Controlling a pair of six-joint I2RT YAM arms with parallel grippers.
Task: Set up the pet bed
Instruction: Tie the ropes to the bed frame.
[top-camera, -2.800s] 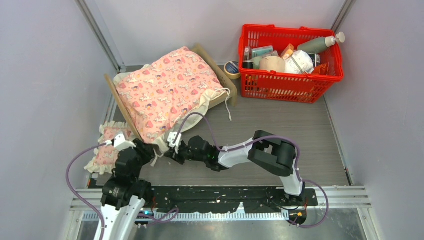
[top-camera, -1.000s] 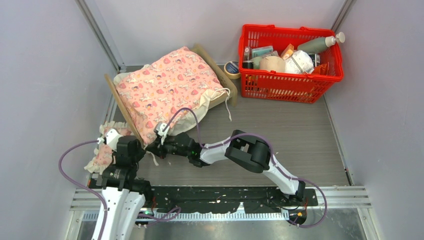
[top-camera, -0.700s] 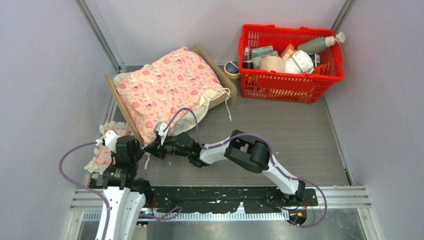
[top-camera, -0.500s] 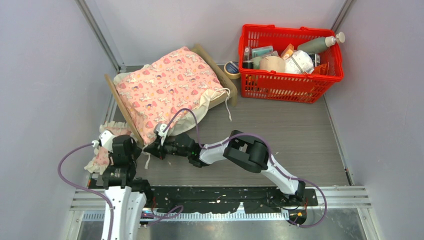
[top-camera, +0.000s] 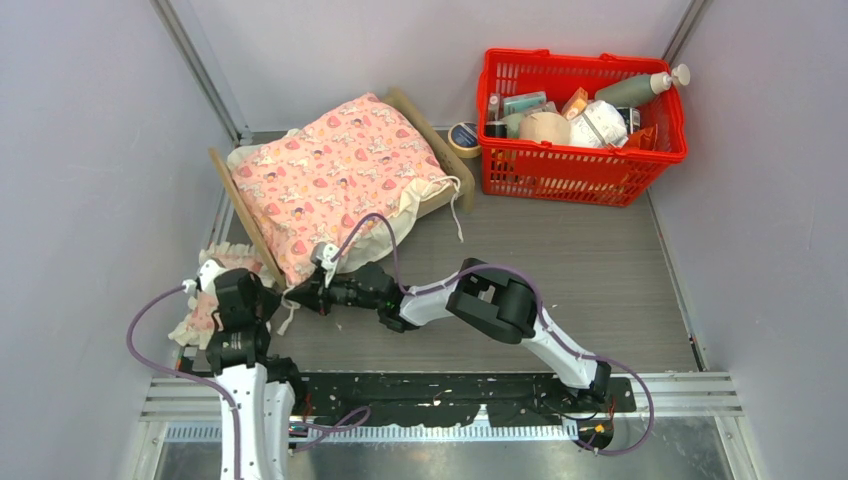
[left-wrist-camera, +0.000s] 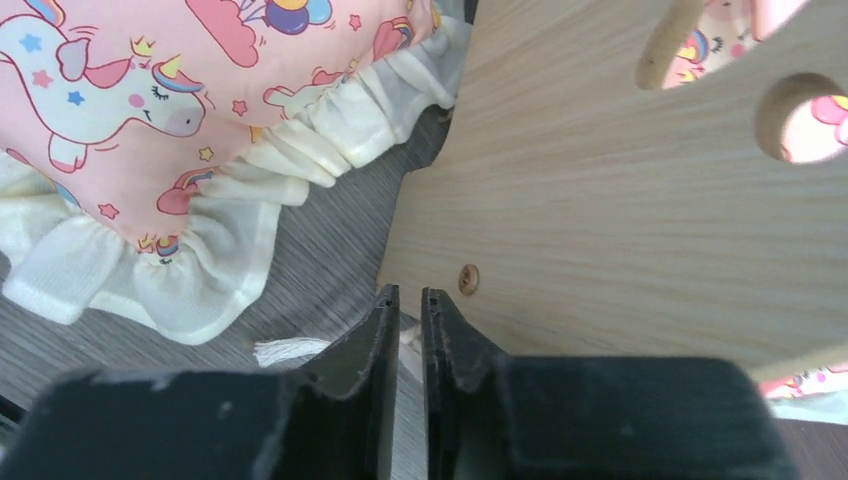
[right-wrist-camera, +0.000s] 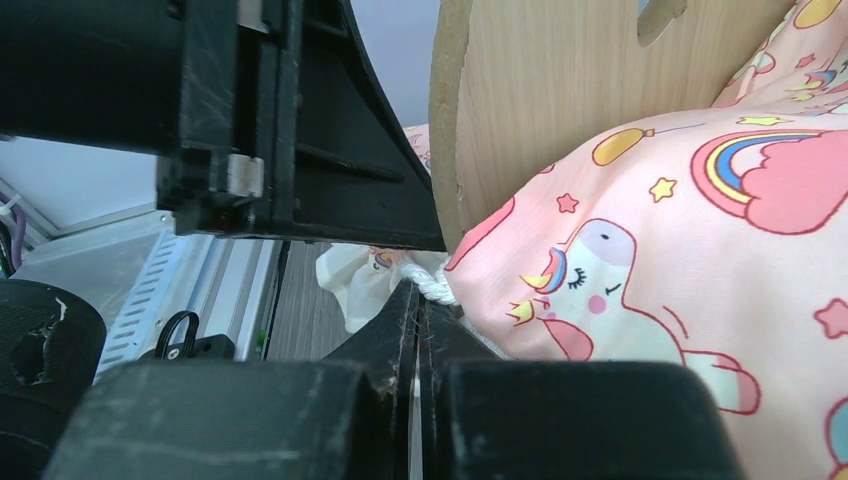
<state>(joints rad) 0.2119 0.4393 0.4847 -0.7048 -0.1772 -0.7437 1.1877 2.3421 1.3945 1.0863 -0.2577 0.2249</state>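
Left gripper (left-wrist-camera: 410, 310) first: its jaws are standing nearly together with only a slim slot between them. A bit of white cord (left-wrist-camera: 292, 350) is showing in that slot, but I can't tell whether it's pinched. Right ahead of the fingertips the pet bed (left-wrist-camera: 600, 200) is standing, its plywood headboard with the cutout filling everything up and to the right of the fingers. Off to their left, the frilled pink pillow (left-wrist-camera: 130, 120) is lying on the grey table (left-wrist-camera: 330, 270).

Now the right gripper (right-wrist-camera: 415, 300): its jaws are pressing tight together, gripping the twisted cord right at their tips. Just past those tips the headboard's edge is rising, and to their right the pink blanket (right-wrist-camera: 680, 220) is draping over the bed.

From above, the two grippers are facing each other, tips close, at the bed's near corner. Far beyond them, on the right arm's side, a red basket (top-camera: 585, 165) of sundries is sitting.
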